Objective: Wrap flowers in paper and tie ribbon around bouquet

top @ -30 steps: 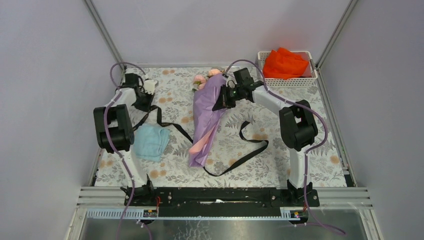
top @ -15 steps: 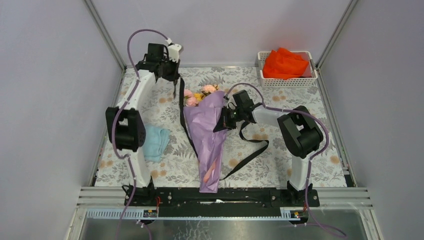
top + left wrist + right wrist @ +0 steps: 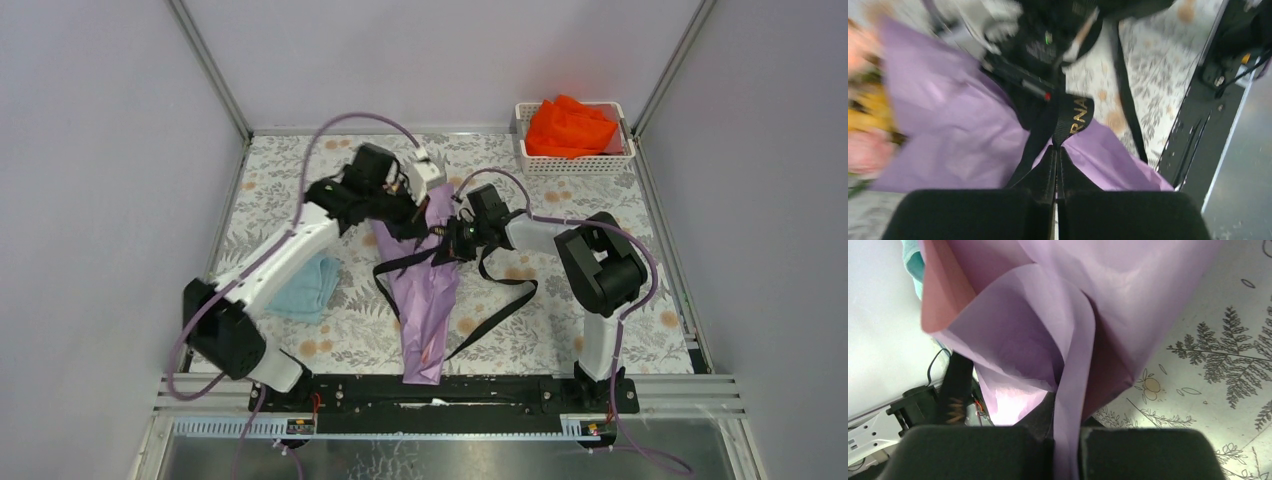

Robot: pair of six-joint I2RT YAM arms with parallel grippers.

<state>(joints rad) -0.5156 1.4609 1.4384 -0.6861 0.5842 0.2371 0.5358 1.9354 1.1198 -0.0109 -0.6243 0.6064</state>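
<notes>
The bouquet (image 3: pixel 428 300) lies mid table (image 3: pixel 640 290), its thin, probably tear-prone paper (image 3: pixel 1128 285) pinched by the right gripper (image 3: pixel 1066 437), the left gripper (image 3: pixel 1055 152) nipping the floppy ribbon (image 3: pixel 1075 115), best held close to the wrap

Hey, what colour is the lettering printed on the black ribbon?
Gold letters on the ribbon, clearest in the left wrist view.

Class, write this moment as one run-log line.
left gripper: shut on ribbon | right gripper: shut on paper | ribbon: lies across paper
</notes>
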